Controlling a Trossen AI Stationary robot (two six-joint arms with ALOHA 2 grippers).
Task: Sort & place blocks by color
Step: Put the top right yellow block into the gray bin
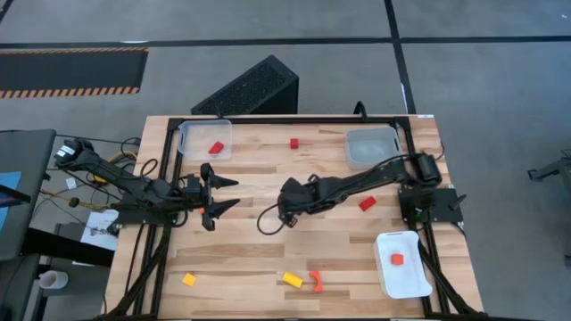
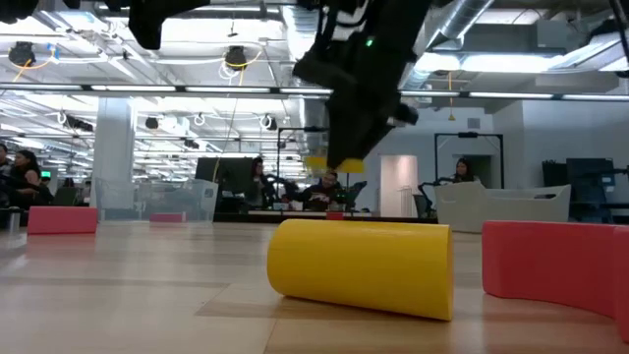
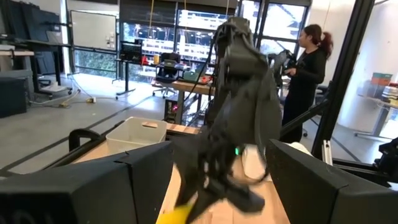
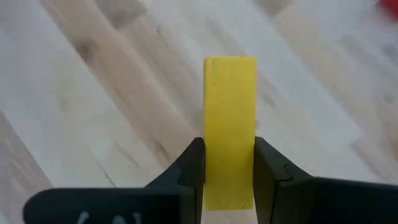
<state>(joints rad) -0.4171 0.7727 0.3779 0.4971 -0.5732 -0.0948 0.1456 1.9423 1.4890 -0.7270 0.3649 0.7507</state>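
Your right gripper (image 4: pixel 229 171) clamps smooth yellow rectangular bar (image 4: pixel 229 124) between dark fingers; bar juts forward past fingertips, above pale wood-grain table (image 4: pixel 93 93). Your left gripper (image 1: pixel 223 194) waits well apart, jaws spread, nothing between them.

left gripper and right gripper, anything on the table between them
Nothing: in the high view, only bare wood lies between the left gripper and the right gripper, whose jaws hold a yellow block.

No readable writing anywhere, blocks plain-coloured, trays unmarked, distant room signage perhaps there but far too blurred
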